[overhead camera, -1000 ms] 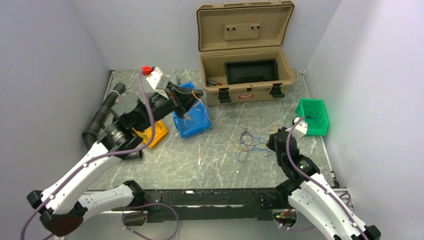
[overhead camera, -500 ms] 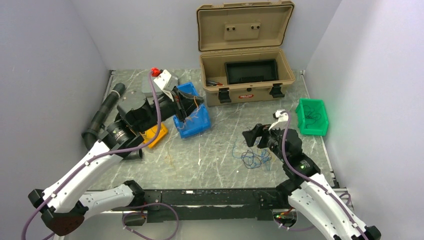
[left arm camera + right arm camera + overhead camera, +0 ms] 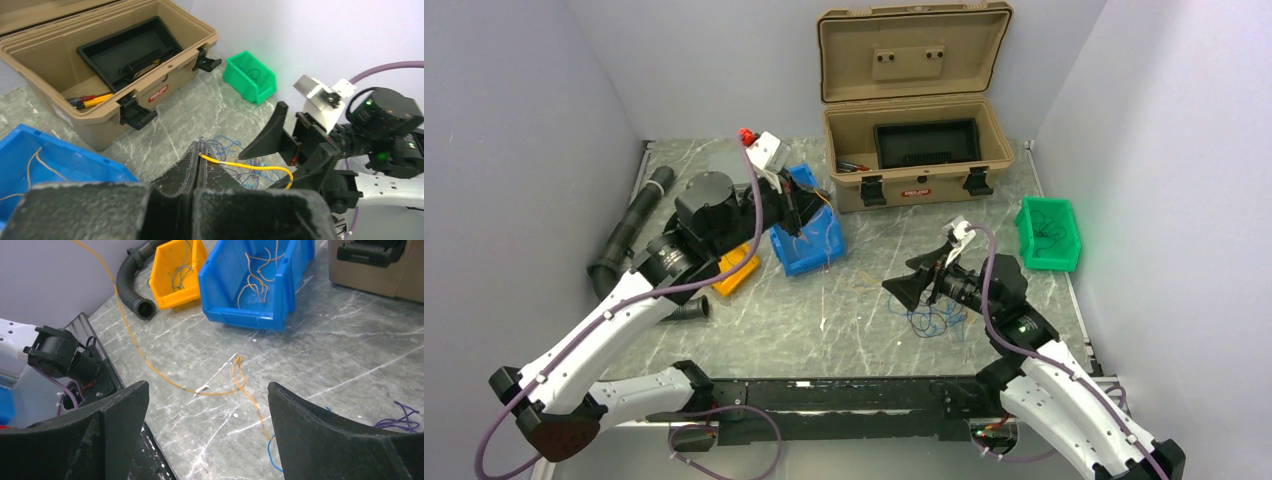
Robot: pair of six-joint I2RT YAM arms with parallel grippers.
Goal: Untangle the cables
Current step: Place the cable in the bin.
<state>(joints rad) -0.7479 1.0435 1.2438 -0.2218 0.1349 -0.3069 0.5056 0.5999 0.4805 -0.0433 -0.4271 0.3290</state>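
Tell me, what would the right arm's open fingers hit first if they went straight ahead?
Probably the thin orange cable lying on the table ahead of the right fingers; the blue bin sits farther along. Depth is hard to judge.

Bare table (image 3: 854,320) lay open between the blue bin (image 3: 814,250) and the cables (image 3: 934,318). The tan case (image 3: 914,185) blocked the rear. The green bin (image 3: 1049,235) hugged the right wall. The black hose (image 3: 629,230) and orange bin (image 3: 736,270) crowded the left.
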